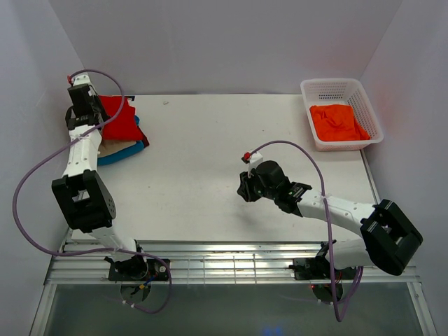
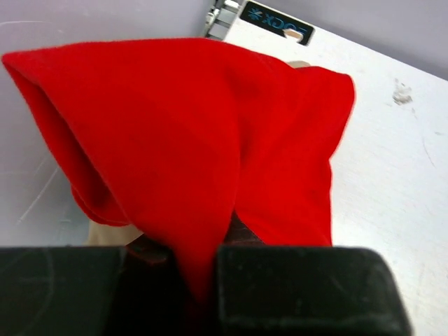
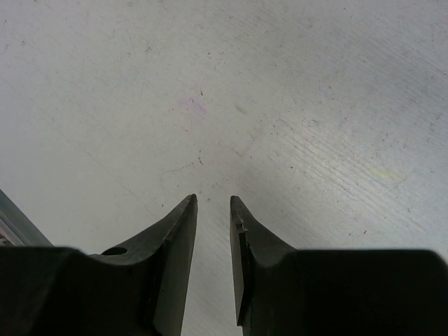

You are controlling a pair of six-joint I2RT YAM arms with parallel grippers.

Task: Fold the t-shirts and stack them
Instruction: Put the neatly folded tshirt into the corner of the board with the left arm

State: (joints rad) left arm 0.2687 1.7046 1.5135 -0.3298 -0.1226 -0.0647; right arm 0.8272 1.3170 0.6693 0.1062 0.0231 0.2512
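The bright red soft cloth t-shirt (image 1: pixel 120 120) lies bunched at the far left corner of the white tabletop (image 1: pixel 203 154), hard by its left edge, atop a tan folded shirt (image 1: pixel 115 148) and a teal blue shirt (image 1: pixel 119 157). The left gripper (image 2: pixel 203 280) has its jaws clamped on a red fold. The right gripper (image 3: pixel 213 204) hangs over open tabletop near the middle, jaws slightly apart, holding nothing. Only the top view shows the white plastic lattice basket (image 1: pixel 336 84) at the far right corner, an orange shirt (image 1: pixel 337 122) inside

Even, bright diffuse light; soft shadows under arms (wrist views: near jaws blurred); no glare.
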